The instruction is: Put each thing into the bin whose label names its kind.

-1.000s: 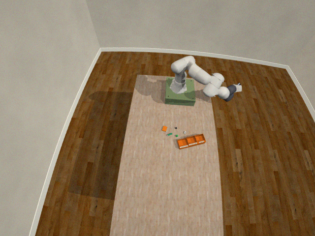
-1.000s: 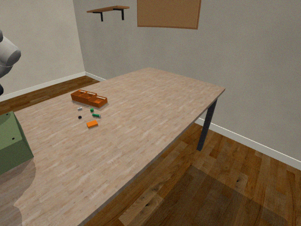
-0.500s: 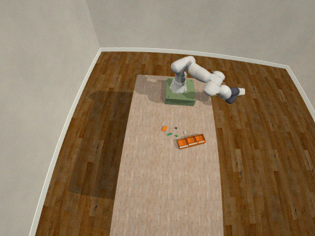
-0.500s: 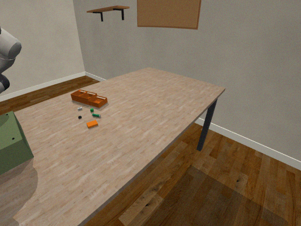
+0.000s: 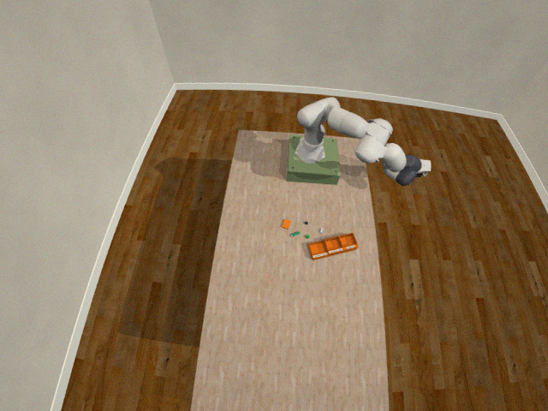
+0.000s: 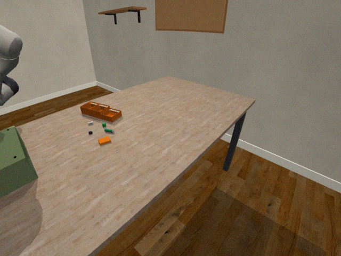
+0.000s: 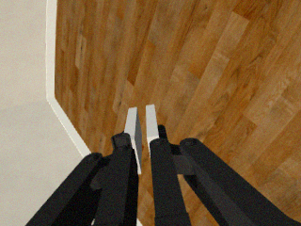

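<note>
An orange row of three labelled bins (image 5: 333,246) stands on the table, also in the exterior view (image 6: 100,111). Near it lie an orange flat block (image 5: 285,223), a small black piece (image 5: 305,223), a small white piece (image 5: 321,230), a green cylinder (image 5: 294,234) and a small green piece (image 5: 306,235). My gripper (image 5: 424,168) hangs off the table's right side, over the floor, far from all of them. In the wrist view its fingers stand nearly together with nothing between them, above wooden floor.
The arm's green base block (image 5: 313,160) sits at the far end of the table. A wall skirting (image 7: 70,120) runs under the gripper. A shelf (image 6: 122,10) and a board (image 6: 191,15) hang on the far wall.
</note>
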Tool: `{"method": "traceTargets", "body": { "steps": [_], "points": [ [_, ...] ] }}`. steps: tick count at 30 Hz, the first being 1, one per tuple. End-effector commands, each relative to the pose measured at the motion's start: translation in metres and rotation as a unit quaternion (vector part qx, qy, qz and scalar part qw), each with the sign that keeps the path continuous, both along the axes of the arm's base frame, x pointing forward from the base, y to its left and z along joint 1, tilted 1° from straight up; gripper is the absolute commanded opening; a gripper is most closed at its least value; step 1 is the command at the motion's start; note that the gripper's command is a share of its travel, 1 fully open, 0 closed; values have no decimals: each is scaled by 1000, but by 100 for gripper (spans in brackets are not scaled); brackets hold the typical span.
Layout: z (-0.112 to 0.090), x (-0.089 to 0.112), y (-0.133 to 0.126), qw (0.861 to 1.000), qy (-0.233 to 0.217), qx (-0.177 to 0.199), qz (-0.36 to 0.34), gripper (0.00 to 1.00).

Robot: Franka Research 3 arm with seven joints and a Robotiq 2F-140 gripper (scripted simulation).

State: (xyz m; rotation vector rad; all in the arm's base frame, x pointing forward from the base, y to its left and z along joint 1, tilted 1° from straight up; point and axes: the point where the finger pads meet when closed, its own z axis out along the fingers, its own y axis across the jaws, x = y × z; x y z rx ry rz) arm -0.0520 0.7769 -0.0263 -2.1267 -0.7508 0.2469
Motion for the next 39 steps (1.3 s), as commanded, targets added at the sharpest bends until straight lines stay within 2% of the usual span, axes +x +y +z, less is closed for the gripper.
{"method": "traceTargets", "body": {
  "steps": [1,3,5,8,15,17,20,22,29,31,34,37,39],
  "points": [
    [-12,30,2,1000,-7,-9,-29,5],
    [-14,43,4,1000,-7,-9,-29,5],
    [-14,43,4,1000,-7,-9,-29,5],
    [-17,68,5,995,-60,-36,-72,5],
    [-22,125,6,995,-60,-36,-72,5],
    [-22,125,6,995,-60,-36,-72,5],
    [-22,150,4,985,-109,-67,-116,5],
    [-22,150,4,985,-109,-67,-116,5],
    [-24,208,-1,985,-109,-67,-116,5],
    [-24,208,-1,985,-109,-67,-116,5],
    [-22,233,-6,970,-152,-100,-160,5],
    [-21,257,-11,970,-152,-100,-160,5],
    [-21,257,-11,970,-152,-100,-160,5]
  ]
}}
